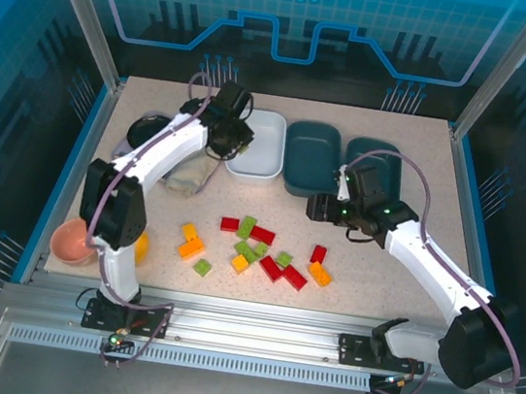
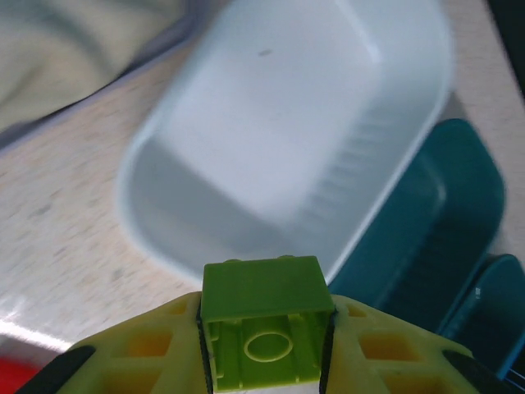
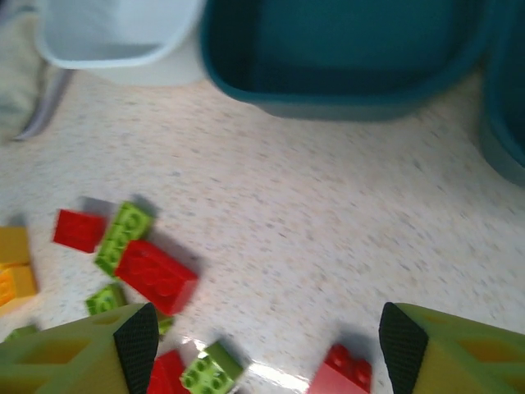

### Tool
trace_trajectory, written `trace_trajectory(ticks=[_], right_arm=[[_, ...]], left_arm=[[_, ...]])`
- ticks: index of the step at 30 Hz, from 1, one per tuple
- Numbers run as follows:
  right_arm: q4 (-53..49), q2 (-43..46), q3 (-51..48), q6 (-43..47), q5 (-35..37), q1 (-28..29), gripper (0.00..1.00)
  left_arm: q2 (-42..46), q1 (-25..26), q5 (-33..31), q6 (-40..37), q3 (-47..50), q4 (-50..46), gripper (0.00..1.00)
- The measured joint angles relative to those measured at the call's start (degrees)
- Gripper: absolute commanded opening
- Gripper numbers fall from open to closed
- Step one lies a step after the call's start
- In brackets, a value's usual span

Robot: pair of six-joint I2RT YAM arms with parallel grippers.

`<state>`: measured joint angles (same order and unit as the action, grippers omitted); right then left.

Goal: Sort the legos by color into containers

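Lego [image 2: 262, 300]: one green in left pincer [image 2: 267, 355]; three trays [image 1: 263, 143].

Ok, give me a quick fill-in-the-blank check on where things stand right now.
The left gripper is shut on a ____ lego. The tray just ahead of it is ____. The right gripper is ____ above the loose legos on the table.
Missing: green; white; open.
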<state>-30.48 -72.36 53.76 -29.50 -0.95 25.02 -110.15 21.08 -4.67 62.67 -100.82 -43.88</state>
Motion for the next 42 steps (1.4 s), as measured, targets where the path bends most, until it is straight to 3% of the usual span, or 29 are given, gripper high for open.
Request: trace_trajectory(ticks=[7, 12, 18, 29, 35, 42], right_arm=[[-7.21, -2.69, -0.09, -6.01, -1.01, -3.54, 0.73], [-11.78, -7.08, 0.37, -8.76, -1.62, -3.52, 0.72], [-13.84, -12.22, 1.57, -10.21, -1.6, -1.75, 0.72], [-13.88, -18.51, 3.91, -12.76, -1.46, 1.4, 0.72], [-13.79, -20.24, 4.15, -14.08, -2.12, 2.73, 0.67], [-13.07, -23.3, 4.15, -16.13, -2.67, 3.06, 0.51]], left_arm=[[-20.55, -0.02, 1.73, -8.07, -16.79, -2.08, 0.37], [-27.65, -0.02, 2.21, -10.82, -20.83, -5.88, 0.39], [-28.04, 0.11, 3.04, -11.85, -20.46, -8.11, 0.4], [-20.63, 2.43, 3.45, -10.05, -6.32, -6.1, 0.41], [-19.43, 2.99, 2.97, -8.59, -4.61, -6.23, 0.67], [-17.75, 2.99, 0.55, -9.05, -7.45, -7.98, 0.76]])
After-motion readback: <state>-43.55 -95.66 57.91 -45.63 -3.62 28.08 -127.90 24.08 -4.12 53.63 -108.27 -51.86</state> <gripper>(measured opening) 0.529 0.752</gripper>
